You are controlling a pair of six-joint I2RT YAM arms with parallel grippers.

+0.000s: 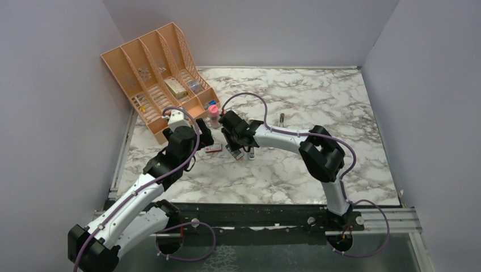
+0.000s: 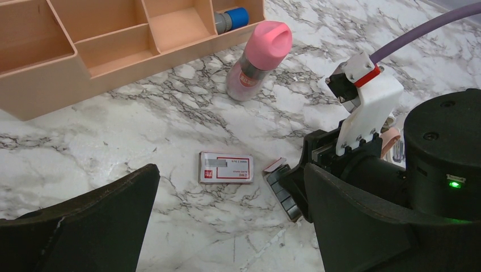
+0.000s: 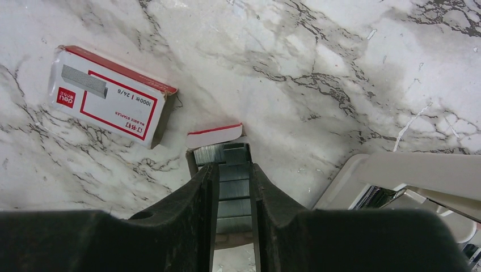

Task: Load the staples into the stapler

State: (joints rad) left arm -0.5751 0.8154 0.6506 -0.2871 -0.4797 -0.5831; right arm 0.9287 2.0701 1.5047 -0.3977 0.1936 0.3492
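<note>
Black jaws of the left gripper [image 2: 227,226] wide apart, holding nothing. On the right gripper [image 3: 232,169], jaws closing on the staples [image 3: 222,153], strip lying in its tray [image 3: 190,160], just short of the red-and-white sleeve [image 3: 110,96]. I would lift straight and level so the strip doesn't snap, then cross to the stapler [image 3: 397,175].

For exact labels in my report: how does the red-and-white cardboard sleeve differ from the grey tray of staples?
The cardboard sleeve is red-and-white with printed text; the tray of staples shows bare silvery-grey strips. The cardboard sleeve lies free, with nothing touching it; the tray of staples sits between the fingers of the right gripper. Both lie on the marble table, near each other but apart.
</note>
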